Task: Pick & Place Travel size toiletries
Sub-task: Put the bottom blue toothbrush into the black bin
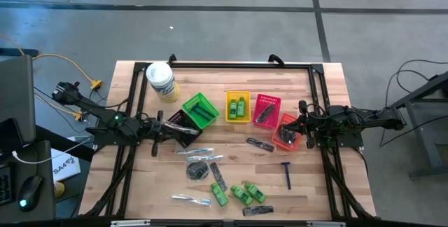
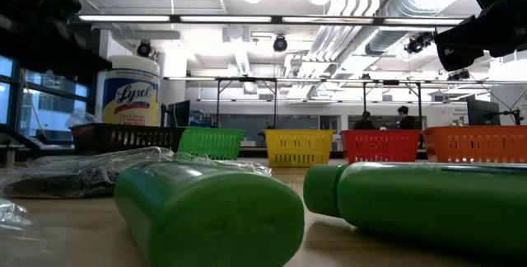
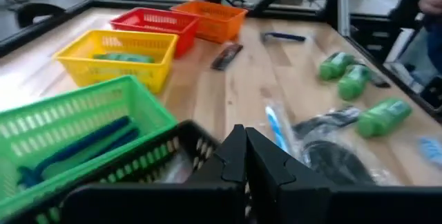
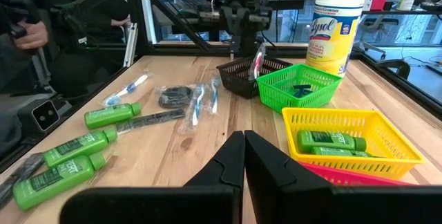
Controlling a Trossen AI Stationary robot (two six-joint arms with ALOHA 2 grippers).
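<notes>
Travel size toiletries lie loose on the near half of the table: green mini bottles (image 1: 241, 193), a blue razor (image 1: 286, 174), clear-wrapped sticks (image 1: 199, 151), dark combs (image 1: 218, 176) and a round dark packet (image 1: 198, 167). My left gripper (image 1: 166, 129) is shut and empty, at the left rim of the black basket (image 1: 185, 125); in its wrist view the fingertips (image 3: 235, 158) stand just over that rim (image 3: 159, 169). My right gripper (image 1: 302, 126) is shut and empty above the orange basket (image 1: 288, 133). A wrapped stick (image 4: 259, 63) leans inside the black basket.
A row of baskets crosses mid-table: green (image 1: 200, 109) with blue razors, yellow (image 1: 238, 106) with two green bottles, red (image 1: 266, 110) with a dark comb, and orange with dark items. A white tub (image 1: 161, 81) stands at the far left. A black frame (image 1: 231, 66) edges the table.
</notes>
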